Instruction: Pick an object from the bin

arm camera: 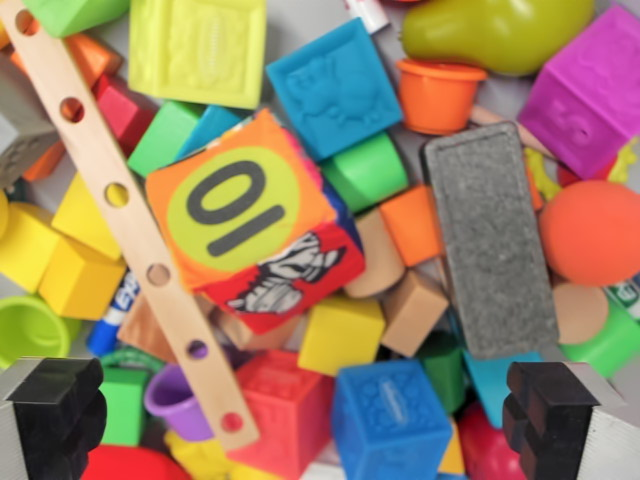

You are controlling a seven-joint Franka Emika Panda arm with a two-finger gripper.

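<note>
**Claw above a bin crowded with toys**

Toys fill the whole wrist view, piled so densely that the bin's walls and floor cannot be made out apart from slivers of grey between the pieces. Near the centre lies a soft orange cube (pixel 255 225), tilted, its upper face carrying a yellow-green disc with the numeral 10 and its lower red face a zebra drawing. A long wooden strip with holes (pixel 130 220) runs diagonally from the top left corner down to the lower centre, touching the cube's left edge. Above the cube sit a blue embossed block (pixel 335 88) and a yellow embossed block (pixel 200 45); just right of the cube a green cup (pixel 368 170) lies on its side. Further right, a grey felt eraser (pixel 490 240) lies lengthwise, with an orange cup (pixel 438 95) above it and a green pear (pixel 495 30) along the top edge. A magenta block (pixel 590 90) occupies the upper right, an orange ball (pixel 595 232) the right edge. Below the cube are a yellow cube (pixel 342 335), a red block (pixel 290 410) and another blue block (pixel 392 415). The claw (pixel 310 420) appears as two black fingertips (pixel 60 415) in the bottom corners, spread wide apart, with nothing held between them; both hang above the pile.
</note>
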